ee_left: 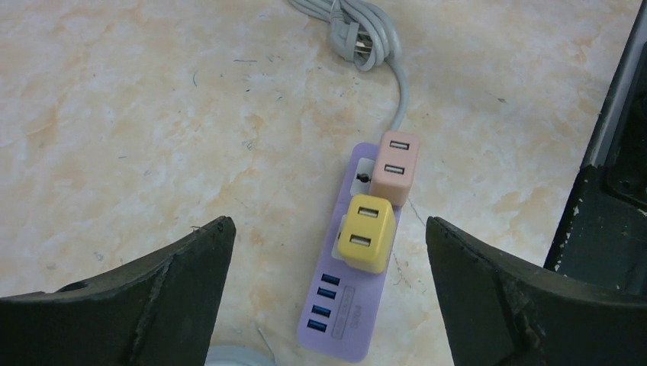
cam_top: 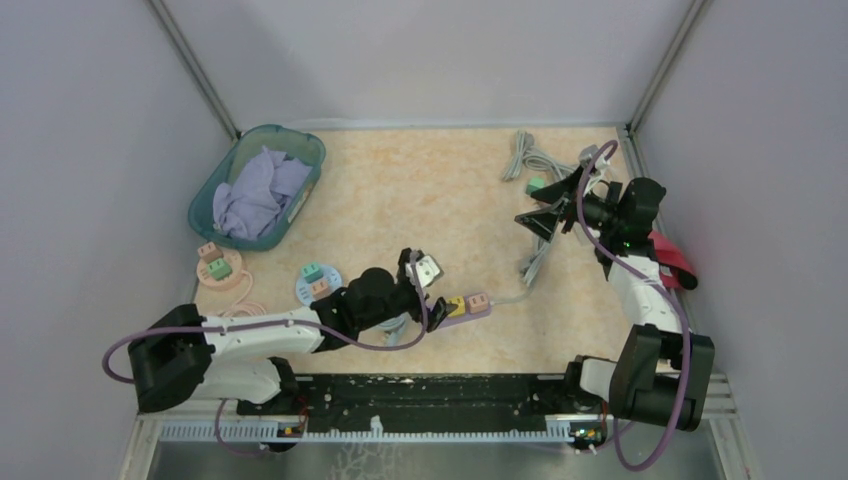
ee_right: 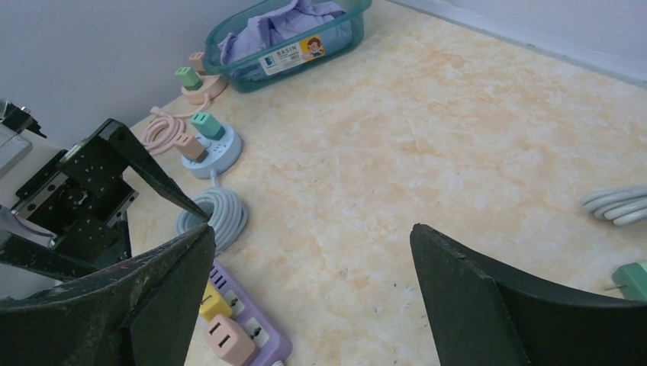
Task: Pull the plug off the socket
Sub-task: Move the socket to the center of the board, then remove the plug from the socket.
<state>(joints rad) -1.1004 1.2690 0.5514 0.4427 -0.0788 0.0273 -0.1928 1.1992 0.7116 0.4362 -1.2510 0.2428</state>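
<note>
A purple power strip (ee_left: 358, 313) lies on the table with a yellow plug (ee_left: 365, 232) and a pink plug (ee_left: 395, 166) standing in its sockets. The yellow one sits slightly askew. My left gripper (ee_left: 328, 226) hovers above the strip, open wide, its fingers on either side of the yellow plug and touching nothing. From above, the strip (cam_top: 472, 303) lies just right of the left gripper (cam_top: 425, 290). My right gripper (cam_top: 537, 209) is raised at the right, open and empty. In its own view the right gripper (ee_right: 313, 232) looks out across the table.
A teal basin (cam_top: 303, 146) of purple cloth stands at the back left. A round blue socket (cam_top: 318, 283) and a pink one (cam_top: 218, 265) carry small plugs. Grey cable bundles (cam_top: 535, 160) and a green plug (cam_top: 537, 184) lie at the back right. A coiled cable (ee_right: 217, 213) lies near the strip.
</note>
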